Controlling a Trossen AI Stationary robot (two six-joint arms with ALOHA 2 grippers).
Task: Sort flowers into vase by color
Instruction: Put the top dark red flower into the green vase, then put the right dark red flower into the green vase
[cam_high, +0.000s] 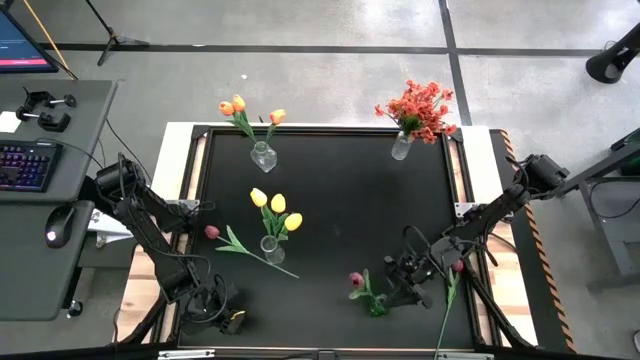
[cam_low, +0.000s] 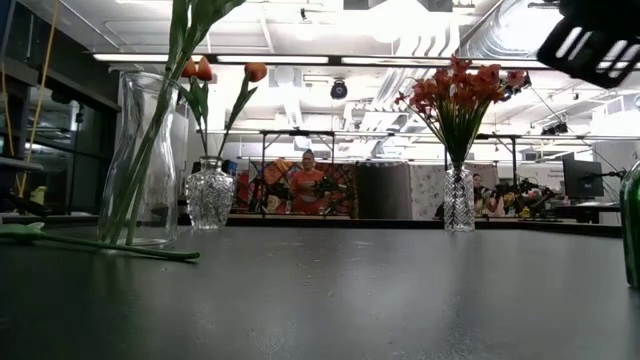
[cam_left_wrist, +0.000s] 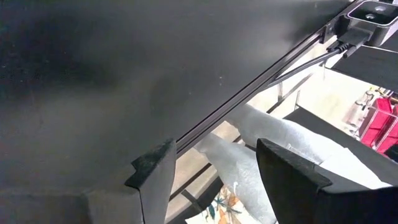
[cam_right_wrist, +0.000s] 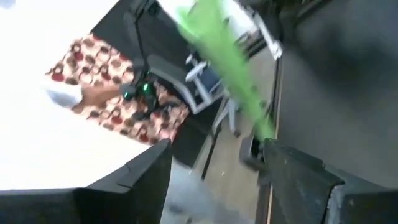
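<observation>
Orange tulips stand in a clear vase (cam_high: 262, 155) at the far left, and red-orange sprays stand in a vase (cam_high: 402, 146) at the far right. Yellow tulips fill the middle vase (cam_high: 270, 245). One pink tulip (cam_high: 212, 232) lies flat on the table beside it. A second pink tulip (cam_high: 356, 280) stands in a green vase (cam_high: 376, 303). A third pink tulip (cam_high: 458, 266) lies beside the right arm, its stem (cam_right_wrist: 227, 62) passing one finger. My right gripper (cam_high: 402, 284) is open next to the green vase. My left gripper (cam_left_wrist: 211, 162) is open over the table's near left corner. My right gripper stands open with the green stem (cam_right_wrist: 261, 124) running up to the tip of one finger (cam_right_wrist: 280, 158). I cannot tell whether that finger touches the stem. Nothing sits between the two fingers.
The black table's raised rim (cam_high: 195, 165) borders the work area. White padding (cam_left_wrist: 292, 155) and cables lie beyond the near left corner. A desk with a keyboard (cam_high: 25, 165) and a mouse stands to the left. A person (cam_low: 306, 185) shows far behind the table.
</observation>
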